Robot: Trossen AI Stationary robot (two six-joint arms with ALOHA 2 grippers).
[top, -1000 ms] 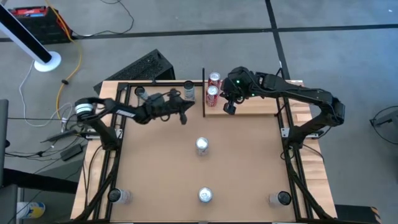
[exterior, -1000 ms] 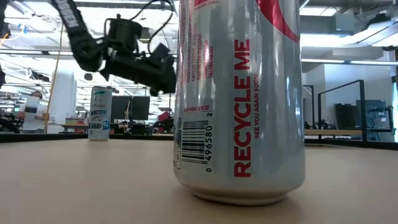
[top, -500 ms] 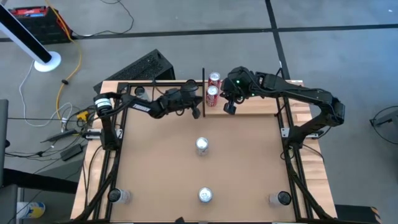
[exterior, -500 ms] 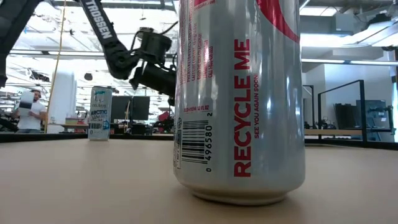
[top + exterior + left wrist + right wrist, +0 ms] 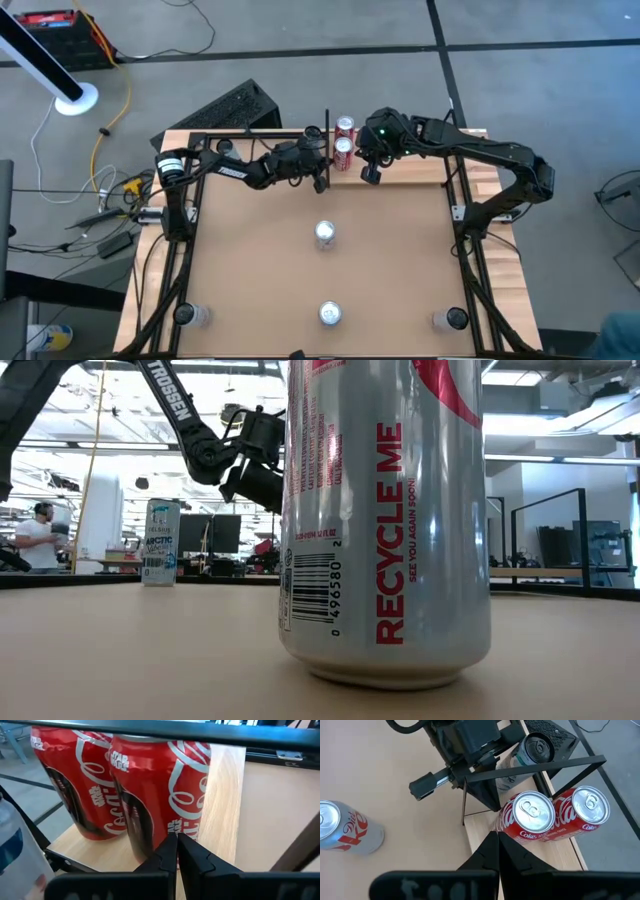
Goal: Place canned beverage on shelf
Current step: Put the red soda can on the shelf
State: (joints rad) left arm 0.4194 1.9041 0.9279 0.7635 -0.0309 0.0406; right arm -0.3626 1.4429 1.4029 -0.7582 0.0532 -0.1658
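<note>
the shelf (image 5: pixel 400 170) is a pale wood-grain board at the table's 12 o'clock edge, with a thin black bar (image 5: pixel 327 150) upright along its left short end. two red cans (image 5: pixel 343 142) stand on it side by side, touching, just inside that bar; their tops are silver and their sides carry white script. the left gripper (image 5: pixel 318 172) sits just outside the bar, fingers pressed together and empty, pointing at the nearer red can. the right gripper (image 5: pixel 368 172) hangs over the shelf at 3 o'clock of the cans, fingers also closed on nothing. a silver diet can (image 5: pixel 325 234) stands mid-table, another (image 5: pixel 330 314) towards 6 o'clock, with bare brown table (image 5: pixel 400 260) all round them. a slim pale can (image 5: pixel 161 541) stands near the bar, off the shelf.
</note>
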